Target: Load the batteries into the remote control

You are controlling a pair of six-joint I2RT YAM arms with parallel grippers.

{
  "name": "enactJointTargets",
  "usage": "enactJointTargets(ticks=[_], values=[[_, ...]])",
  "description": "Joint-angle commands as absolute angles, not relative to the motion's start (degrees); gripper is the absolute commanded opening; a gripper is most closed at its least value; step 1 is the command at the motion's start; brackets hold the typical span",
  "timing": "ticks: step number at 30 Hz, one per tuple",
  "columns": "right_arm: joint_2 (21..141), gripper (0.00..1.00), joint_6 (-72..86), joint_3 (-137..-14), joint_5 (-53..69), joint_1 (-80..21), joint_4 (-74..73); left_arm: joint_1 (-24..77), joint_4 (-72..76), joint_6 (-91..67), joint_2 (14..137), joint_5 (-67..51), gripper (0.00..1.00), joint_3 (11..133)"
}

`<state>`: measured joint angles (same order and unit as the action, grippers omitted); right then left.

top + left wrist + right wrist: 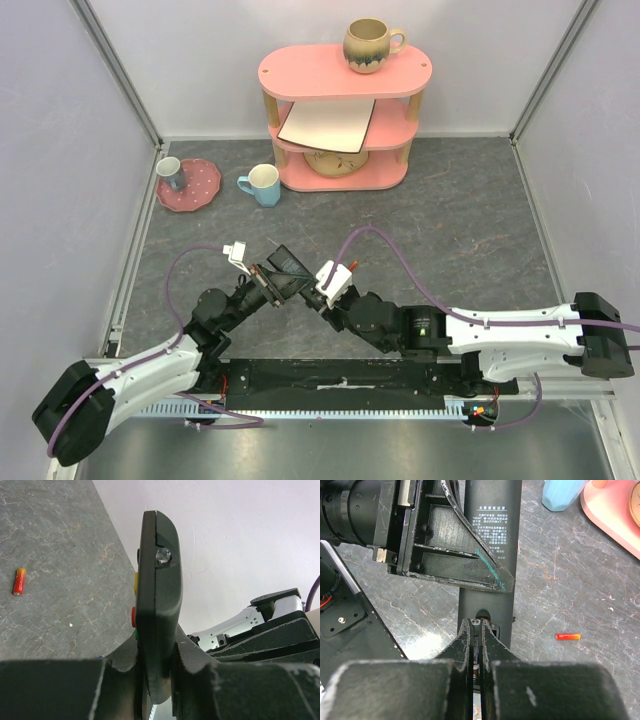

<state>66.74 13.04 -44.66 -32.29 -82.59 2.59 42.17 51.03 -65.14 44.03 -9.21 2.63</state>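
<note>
Grips the remote control (157, 595) in the left gripper (156, 652), clamped tight on its lower end, raised above the grey surface (60, 540) and turned edge-on to the left wrist camera, with yellow and red buttons (135, 580) peeking from its left side. Shows, from the right wrist, the remote's plain back with a printed white label (492, 530), crossed by one finger (455, 555) of the left gripper. Holds the right gripper (476, 630) against the near end of that back, right at a small opening (483, 615). Presses the right gripper's fingers almost together on a thin cylinder (476, 624) with a silvery tip; cannot tell its colour, nor whether the tip touches the remote. Sees the red-orange battery (568, 636) lying flat on the surface, alone, off to the right of the right gripper and well apart from the remote. Finds at the back a pink shelf (300, 70) with a brown mug (370, 45) on top, a pale board (328, 122) on the middle tier and a bowl (335, 160) below, a blue cup (263, 185) on the surface just to its left, and further left a pink plate (205, 185) carrying a small cup (170, 172)
</note>
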Motion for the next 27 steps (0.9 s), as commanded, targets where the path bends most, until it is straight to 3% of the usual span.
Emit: enactJointTargets(ticks=[1, 27], values=[[67.3, 0.00, 13.8, -44.6, -33.8, -83.4, 5.1, 42.1, 52.7, -67.1, 42.6, -8.6, 0.02, 4.3], [69.4, 0.02, 19.6, -44.4, -35.7, -84.8, 0.1, 42.1, 50.3, -66.5, 38.9, -7.6, 0.02, 4.8]])
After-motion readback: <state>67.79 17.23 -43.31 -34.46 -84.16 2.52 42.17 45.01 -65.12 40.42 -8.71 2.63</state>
